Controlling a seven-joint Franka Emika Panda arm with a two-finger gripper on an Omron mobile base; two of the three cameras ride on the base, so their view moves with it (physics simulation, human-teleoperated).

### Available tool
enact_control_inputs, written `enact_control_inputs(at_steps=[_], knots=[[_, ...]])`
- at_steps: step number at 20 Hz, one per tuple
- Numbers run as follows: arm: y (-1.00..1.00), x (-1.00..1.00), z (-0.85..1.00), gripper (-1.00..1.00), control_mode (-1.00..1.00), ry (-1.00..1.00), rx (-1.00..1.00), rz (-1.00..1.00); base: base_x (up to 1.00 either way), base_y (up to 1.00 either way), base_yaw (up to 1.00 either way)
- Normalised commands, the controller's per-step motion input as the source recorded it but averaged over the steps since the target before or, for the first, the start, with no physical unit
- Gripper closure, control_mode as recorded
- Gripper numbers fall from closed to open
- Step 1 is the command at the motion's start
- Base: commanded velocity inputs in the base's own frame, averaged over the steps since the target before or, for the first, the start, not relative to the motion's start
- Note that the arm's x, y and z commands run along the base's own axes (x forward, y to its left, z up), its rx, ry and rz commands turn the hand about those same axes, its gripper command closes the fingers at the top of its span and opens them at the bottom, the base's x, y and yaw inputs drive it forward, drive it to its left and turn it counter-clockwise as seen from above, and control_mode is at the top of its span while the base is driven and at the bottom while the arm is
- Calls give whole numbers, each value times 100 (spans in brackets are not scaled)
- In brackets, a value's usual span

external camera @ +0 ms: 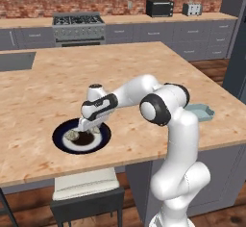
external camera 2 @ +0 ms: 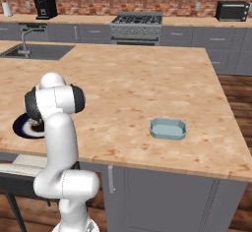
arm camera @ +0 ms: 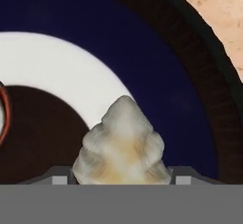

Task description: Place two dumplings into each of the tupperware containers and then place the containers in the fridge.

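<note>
A lumpy beige-white dumpling [arm camera: 121, 144] rests on the round dark blue plate [arm camera: 166, 71] with a white ring. My gripper [arm camera: 121, 179] reaches down over it, one dark fingertip against each side. In the left base view the gripper [external camera: 89, 129] hangs low over the plate [external camera: 60, 142] near the counter's front edge. Another dumpling [external camera: 73, 135] lies on the plate's left part. The pale blue tupperware container [external camera: 201, 111] sits empty at the counter's right end, also seen as the container [external camera 2: 168, 128] in the right base view. The fridge [external camera: 239, 53] stands dark at the far right.
A stool [external camera: 86, 185] stands under the counter's front edge below the plate. A sink [external camera 2: 34, 51] is set into the counter's far left. Bare wood counter [external camera 2: 133, 88] stretches between plate and container. A stove [external camera: 78, 26] lines the back wall.
</note>
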Motion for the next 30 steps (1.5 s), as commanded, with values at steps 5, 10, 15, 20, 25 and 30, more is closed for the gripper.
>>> enact_control_inputs(at_steps=[5, 10, 15, 20, 25, 30], knots=[[0, 0, 17, 100, -100, 0, 0, -3, 0, 0, 0], [-46, -1, 53, 100, -100, 1, 0, -10, 0, 0, 0], [-87, -3, 37, 100, -100, 2, 0, -16, 0, 0, 0], [-96, 0, 11, 100, -100, 1, -1, -17, 0, 0, 0], [-100, -2, 9, 100, -100, 3, 0, -16, 0, 0, 0], [-100, -9, 5, 100, -100, 0, 0, -6, 0, 0, 0]])
